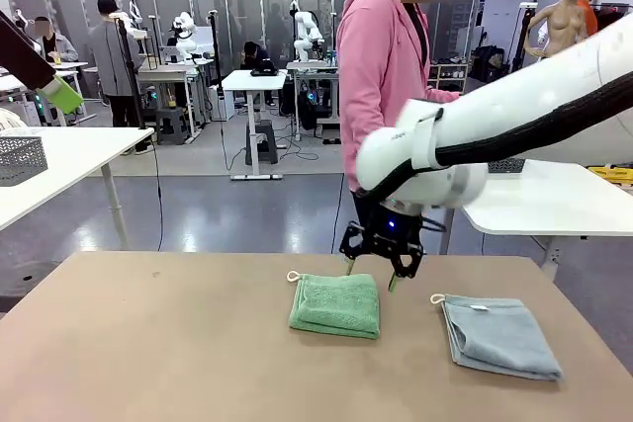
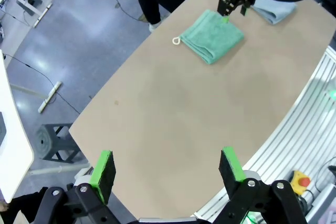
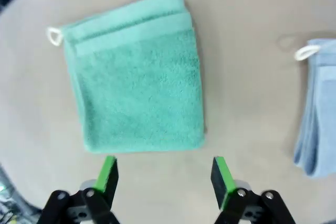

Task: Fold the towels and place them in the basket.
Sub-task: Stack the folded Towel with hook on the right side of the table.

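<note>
both pincers spread, empty | right pincer (image 1: 373,269) above green towel (image 1: 336,304) | left pincer (image 2: 167,169) high

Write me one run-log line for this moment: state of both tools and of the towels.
right tool: open, above far edge of folded green towel | left tool: open, raised, holding nothing | blue-grey towel: folded, on table, apart from green

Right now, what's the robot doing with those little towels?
The robot's right gripper hangs open just above the far edge of the folded green towel in the middle of the table, holding nothing. A folded blue-grey towel lies off to the side, apart from the green one. The left gripper is open too, up high over the table's other end. A person in a pink top stands at the far side, not touching anything.
</note>
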`<action>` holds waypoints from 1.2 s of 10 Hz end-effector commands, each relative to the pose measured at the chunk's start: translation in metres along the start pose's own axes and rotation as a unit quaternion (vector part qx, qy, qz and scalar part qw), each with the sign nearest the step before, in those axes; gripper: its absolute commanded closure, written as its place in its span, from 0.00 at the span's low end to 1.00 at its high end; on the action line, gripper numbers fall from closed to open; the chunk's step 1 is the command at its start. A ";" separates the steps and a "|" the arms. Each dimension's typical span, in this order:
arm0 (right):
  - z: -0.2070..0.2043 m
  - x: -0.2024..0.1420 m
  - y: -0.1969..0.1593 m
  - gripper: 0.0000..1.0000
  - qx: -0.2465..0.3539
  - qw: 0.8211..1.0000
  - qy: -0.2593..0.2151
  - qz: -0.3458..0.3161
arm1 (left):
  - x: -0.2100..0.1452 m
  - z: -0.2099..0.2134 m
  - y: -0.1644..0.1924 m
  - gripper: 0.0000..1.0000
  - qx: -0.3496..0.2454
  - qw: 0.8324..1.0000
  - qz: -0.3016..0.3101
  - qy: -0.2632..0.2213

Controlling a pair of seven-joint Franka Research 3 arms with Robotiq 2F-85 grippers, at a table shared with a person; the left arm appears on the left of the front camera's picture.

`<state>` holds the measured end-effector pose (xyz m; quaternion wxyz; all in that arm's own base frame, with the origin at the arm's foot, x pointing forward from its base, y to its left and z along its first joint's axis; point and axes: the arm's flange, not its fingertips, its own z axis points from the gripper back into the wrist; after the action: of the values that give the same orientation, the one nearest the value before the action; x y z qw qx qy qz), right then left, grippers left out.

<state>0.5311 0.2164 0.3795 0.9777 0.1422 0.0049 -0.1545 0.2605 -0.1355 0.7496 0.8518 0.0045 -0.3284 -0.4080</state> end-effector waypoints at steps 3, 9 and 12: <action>-0.037 0.010 -0.047 0.11 0.126 0.992 0.011 -0.029 | 0.000 0.000 -0.001 0.00 -0.002 1.000 0.002 -0.001; -0.082 0.037 -0.055 0.11 0.151 0.988 -0.017 0.022 | 0.000 0.000 -0.001 0.00 -0.002 1.000 0.002 -0.001; -0.093 0.041 -0.044 0.11 0.144 0.989 -0.013 0.034 | 0.000 0.000 -0.001 0.00 -0.002 1.000 0.002 -0.001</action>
<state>0.5565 0.1871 0.2824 0.9512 0.2767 -0.0248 -0.1342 0.2606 -0.1355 0.7496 0.8519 0.0045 -0.3284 -0.4080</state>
